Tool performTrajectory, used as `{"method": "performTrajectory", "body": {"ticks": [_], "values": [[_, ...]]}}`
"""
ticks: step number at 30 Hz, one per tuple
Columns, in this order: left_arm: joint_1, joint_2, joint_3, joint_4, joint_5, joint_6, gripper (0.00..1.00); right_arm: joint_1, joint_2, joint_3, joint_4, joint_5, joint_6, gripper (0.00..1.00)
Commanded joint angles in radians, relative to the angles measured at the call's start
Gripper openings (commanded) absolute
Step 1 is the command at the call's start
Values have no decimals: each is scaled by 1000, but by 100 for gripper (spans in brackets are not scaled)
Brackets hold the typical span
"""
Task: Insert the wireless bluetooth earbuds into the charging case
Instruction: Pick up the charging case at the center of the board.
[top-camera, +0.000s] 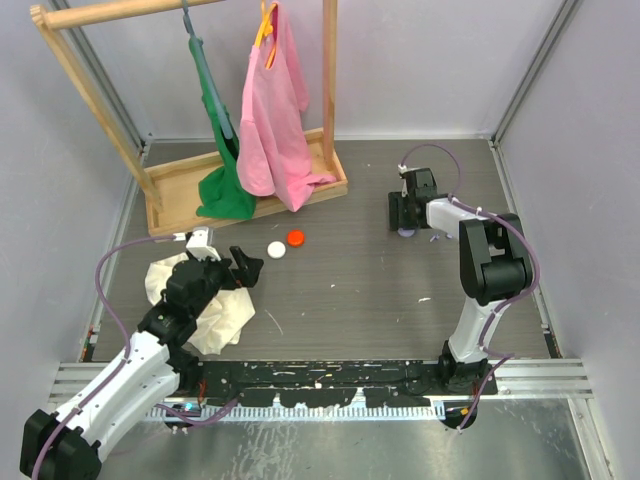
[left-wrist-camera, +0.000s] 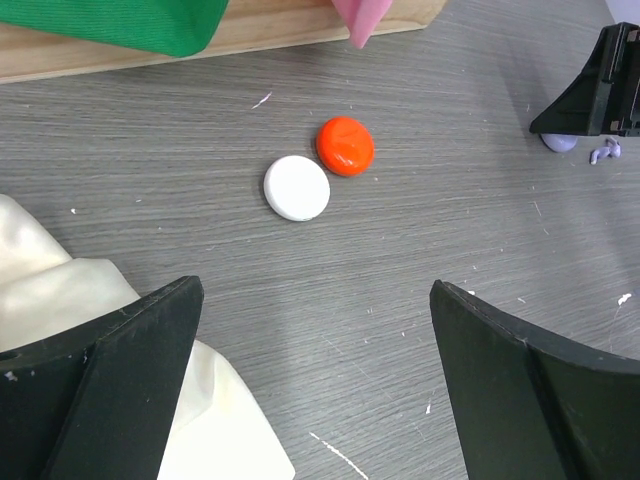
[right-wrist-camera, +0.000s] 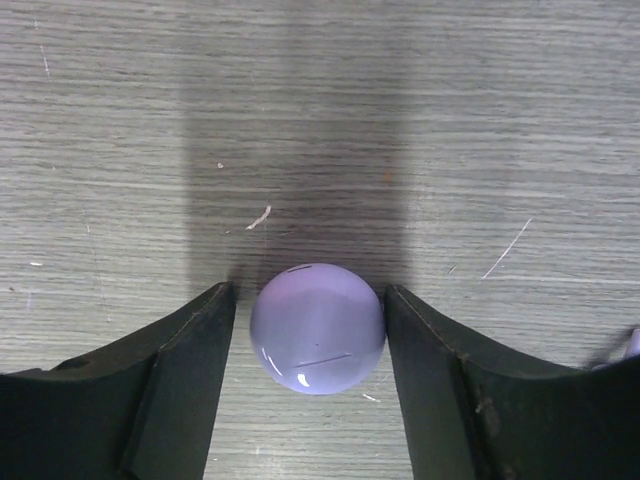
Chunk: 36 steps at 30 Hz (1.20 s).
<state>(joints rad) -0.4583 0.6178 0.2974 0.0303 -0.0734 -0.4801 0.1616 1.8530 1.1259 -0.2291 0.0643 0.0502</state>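
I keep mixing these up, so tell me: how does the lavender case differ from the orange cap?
The charging case is pale lavender; the orange cap is bright red-orange. The case sits between the fingers of the right claw, at the right of the grey table; the cap lies mid-table beside a white disc, no claw around it. Both are small, round and rest on the table.

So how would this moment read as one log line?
right gripper: jaws either side of charging case, small gap | left gripper: open, empty
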Motion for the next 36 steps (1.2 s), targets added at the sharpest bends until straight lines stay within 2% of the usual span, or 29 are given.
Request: {"method": "performTrajectory", "body": {"ticks": [1,7,10,20,27,36], "values": [[-3,-4,-1,76,20,19,99,-2,-26,-10,-20,-32,-2,64],[-3,2,-7,101,57,21,100,1,-61,-47,-18,-69,9,51],[-3,13,-6,113,82,21,100,13,-80,-70,-15,-84,14,48],[-3,51,-6,157,156,12,100,117,-201,-145,-12,-124,-9,47],[-4,75,-3,189,236,-2,99,257,-299,-159,-51,-124,-59,47],[-3,101,15,203,342,-36,97,499,-413,-125,-118,-70,-166,47]]}}
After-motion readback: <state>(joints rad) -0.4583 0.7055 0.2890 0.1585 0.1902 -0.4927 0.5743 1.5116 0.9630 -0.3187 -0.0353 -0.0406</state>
